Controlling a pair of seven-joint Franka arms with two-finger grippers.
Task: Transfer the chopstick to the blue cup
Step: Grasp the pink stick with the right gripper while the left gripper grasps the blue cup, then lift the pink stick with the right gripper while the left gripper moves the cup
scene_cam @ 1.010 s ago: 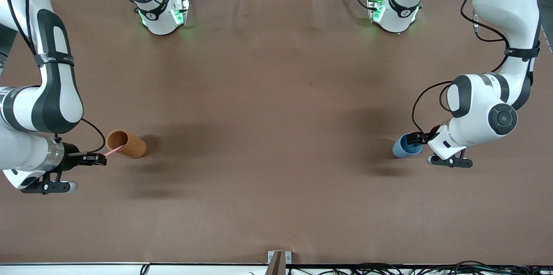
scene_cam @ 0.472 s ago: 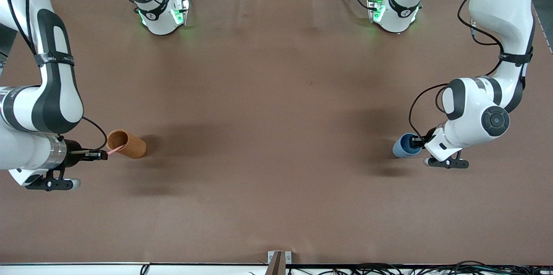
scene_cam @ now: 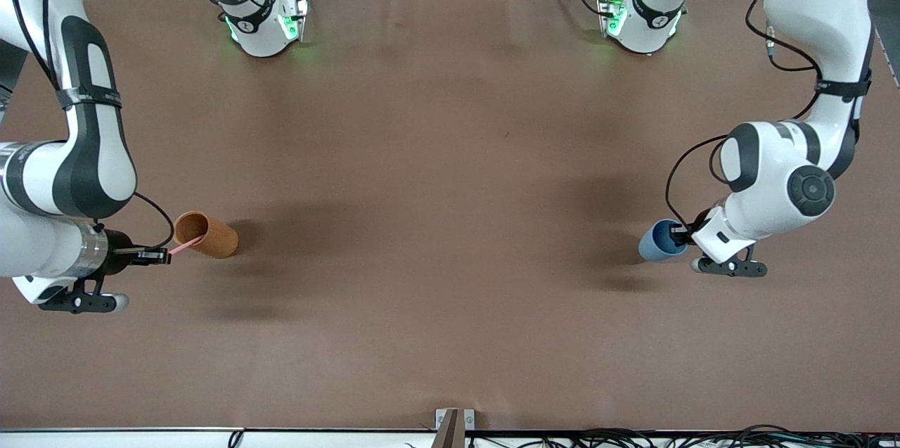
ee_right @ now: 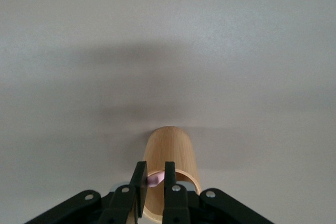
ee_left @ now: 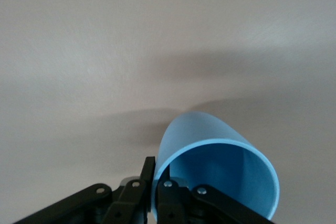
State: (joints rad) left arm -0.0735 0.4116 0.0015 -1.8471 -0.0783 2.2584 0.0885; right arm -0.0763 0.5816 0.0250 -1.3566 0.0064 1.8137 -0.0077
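Note:
My right gripper point(scene_cam: 166, 256) is closing on the top end of the pink chopstick point(scene_cam: 185, 244). The chopstick's lower part slants into the orange-brown cup point(scene_cam: 211, 237) near the right arm's end of the table. In the right wrist view the fingers of the right gripper point(ee_right: 154, 170) are closing on the pink chopstick point(ee_right: 153, 181) just above the orange-brown cup's point(ee_right: 169, 148) mouth. My left gripper point(scene_cam: 680, 230) is shut on the rim of the blue cup point(scene_cam: 657, 244) near the left arm's end. In the left wrist view the left gripper point(ee_left: 156, 174) has one finger outside and one inside the blue cup point(ee_left: 210, 129).
The brown table cover point(scene_cam: 450, 223) lies flat between the two cups. A small metal bracket point(scene_cam: 453, 423) sits at the table edge nearest the front camera, with cables along that edge.
The right gripper has stayed almost in place with the chopstick between its fingers. The left arm's wrist has shifted a little while it holds the blue cup. Both cups stay where they were.

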